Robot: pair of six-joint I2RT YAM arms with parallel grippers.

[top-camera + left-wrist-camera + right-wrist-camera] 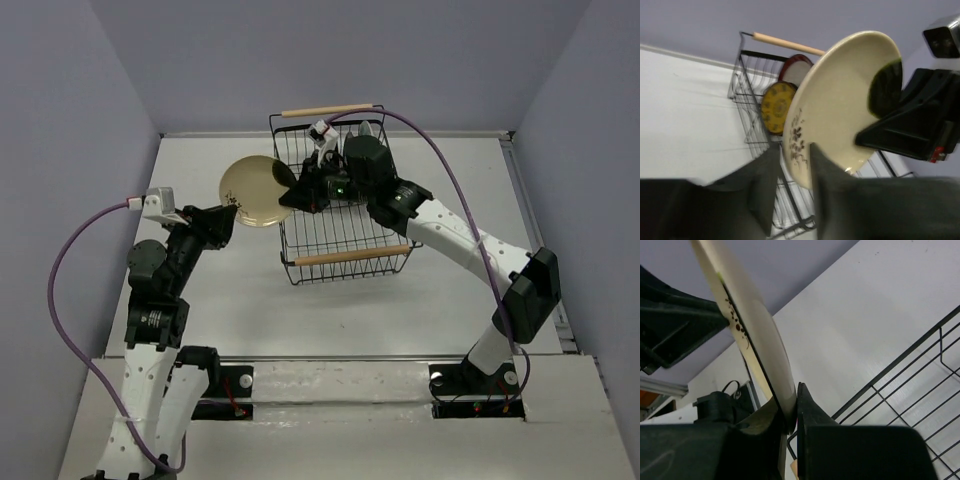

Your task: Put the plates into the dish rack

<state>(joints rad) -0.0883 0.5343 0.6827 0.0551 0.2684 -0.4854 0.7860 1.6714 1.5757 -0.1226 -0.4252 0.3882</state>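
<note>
Cream plate [762, 340] pinched between right fingers [812, 410]

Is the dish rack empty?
No, the left wrist view shows a yellow plate and a red-rimmed plate standing inside the dish rack.

Overhead, the right arm [440, 225] covers much of the dish rack [330, 235] — the cream plate [756, 335] runs past the right wrist view's top.

Cream plate [840, 105], dark floral mark, rim between fingers [762, 185]; behind, dish rack [747, 85] holding yellow plate [776, 106], red-rimmed plate [796, 70].
</note>
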